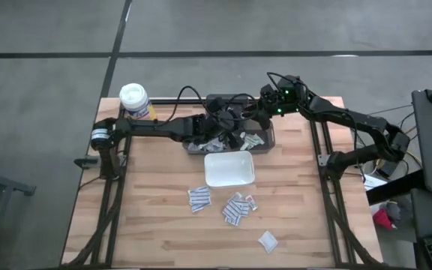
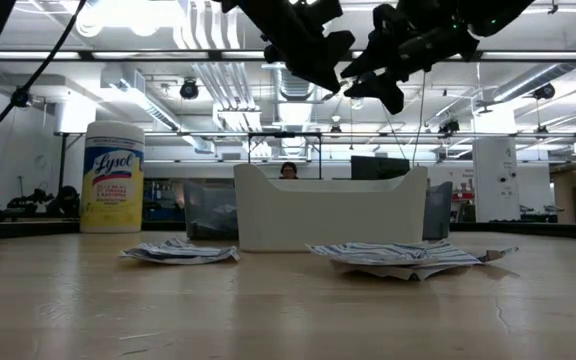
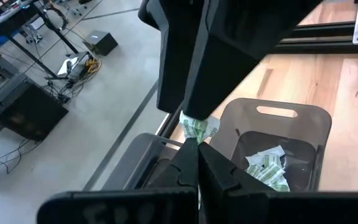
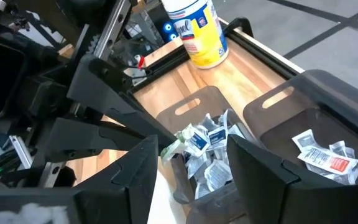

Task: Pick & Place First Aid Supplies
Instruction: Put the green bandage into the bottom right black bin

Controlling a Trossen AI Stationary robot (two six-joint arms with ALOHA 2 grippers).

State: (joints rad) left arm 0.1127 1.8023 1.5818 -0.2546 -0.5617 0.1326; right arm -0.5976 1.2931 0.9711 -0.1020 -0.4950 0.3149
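Both grippers meet above the grey bins [image 1: 231,139] at the table's far side. My left gripper [image 3: 196,148] is shut on a small greenish packet [image 3: 199,127], lifted over the bins. My right gripper [image 4: 194,146] is open, and its fingers stand around that packet [image 4: 171,148]. One bin holds a heap of white and bluish packets [image 4: 207,158]. Another holds greenish ones [image 3: 267,167]. More packets [image 1: 235,208] lie flat on the table near the white tray [image 1: 229,169]. My left gripper pinches the greenish packet by its lower edge [image 3: 194,138] between its two fingertips. The packet sticks out beyond the tips, lifted clear above the bins. My right gripper's finger [image 3: 191,93] is right at the packet's other end; whether it touches, I cannot tell.
A yellow canister with a white lid [image 1: 135,101] stands at the far left corner. A third bin compartment holds a packet with red print [image 4: 325,158]. Loose packets [image 2: 408,258] lie on the near half of the table, and one [image 1: 267,240] lies close to the near edge.
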